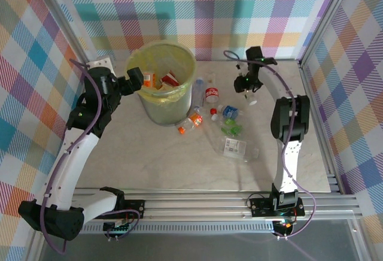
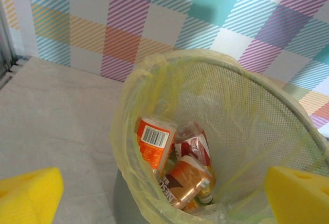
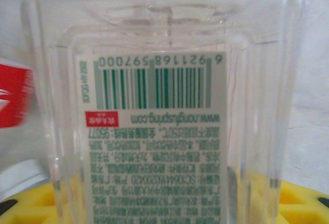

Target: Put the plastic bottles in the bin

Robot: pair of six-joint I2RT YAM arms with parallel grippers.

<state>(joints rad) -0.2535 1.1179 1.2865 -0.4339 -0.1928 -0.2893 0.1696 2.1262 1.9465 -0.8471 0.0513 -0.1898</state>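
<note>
Overhead from behind, over whole bench [image 1: 149, 165]; left wrist down into bin [image 2: 154, 66], shared overhead; right wrist tight against bottle [image 3: 164, 131].

bin [image 1: 164, 108]: yellow liner; wall [image 1: 197, 9]: pastel plaid; bottle [image 3: 154, 131]: clear, white label, green barcode.

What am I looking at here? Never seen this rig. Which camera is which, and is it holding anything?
Two robot arms are bolted at the near edge of a table. Each ends in a two-finger gripper with yellow pads.

The wide picture comes from a fixed camera above and behind the arms. The other two come from a camera on each wrist.

The left gripper hangs open at the rim of the bin, a mesh basket lined with a yellow bag. Its camera looks down on the binned bottles.

The right gripper appears closed on a clear bottle, so the barcode label looms large in its view.

More crushed bottles lie loose on the table, right of the bin.
</note>
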